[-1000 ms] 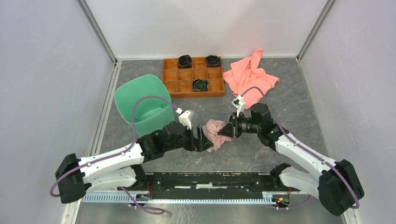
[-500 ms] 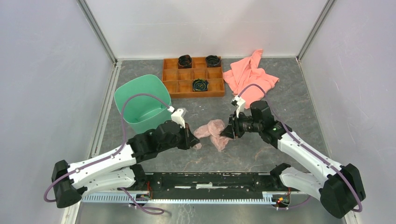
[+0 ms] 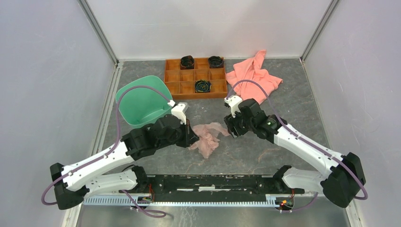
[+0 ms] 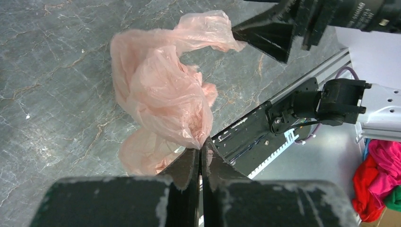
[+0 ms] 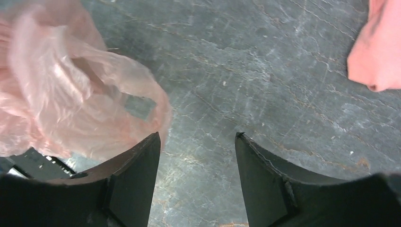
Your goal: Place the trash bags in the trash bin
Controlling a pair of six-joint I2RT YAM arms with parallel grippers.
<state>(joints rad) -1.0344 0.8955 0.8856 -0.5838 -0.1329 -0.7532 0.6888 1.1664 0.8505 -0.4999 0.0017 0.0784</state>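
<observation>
One pink bag (image 3: 206, 137) stretches crumpled between the two arms. Its long axis runs left to right over the tabletop (image 3: 265, 156), with a loose fold trailing toward the near edge. Left fingers (image 4: 187, 165) are pinched tight on its film. Right fingers (image 5: 137, 170) stand spread, a handle loop beside one. Bin (image 3: 142, 101) sits just behind the left wrist, which lies between it and the bag. Tray (image 3: 185, 75) and towel (image 3: 253, 78) lie farther back.
</observation>
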